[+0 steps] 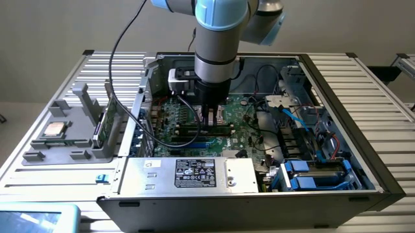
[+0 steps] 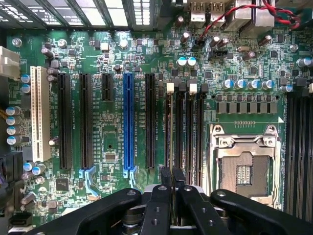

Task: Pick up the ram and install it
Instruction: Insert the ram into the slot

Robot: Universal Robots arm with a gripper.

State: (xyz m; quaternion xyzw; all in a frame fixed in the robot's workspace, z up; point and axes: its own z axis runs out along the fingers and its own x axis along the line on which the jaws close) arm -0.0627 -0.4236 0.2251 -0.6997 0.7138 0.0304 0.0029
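Because its jaws are pinched together on the thin edge of the ram, the gripper (image 1: 211, 122) seems to act as a clamp rather than a pusher. Its fingertips sit low over the memory slots (image 2: 186, 127) of the motherboard (image 2: 112, 147), beside the empty processor socket (image 2: 244, 169). What I take for the ram (image 1: 194, 129) lies along a slot directly under the tips, apparently standing in it; whether it is latched I cannot tell. Well apart, on the exterior view's left, a grey fixture (image 1: 39, 156) keeps the processor chip (image 1: 54, 129) lying flat and an expansion card (image 1: 107, 119) standing on edge, both easy to reach.
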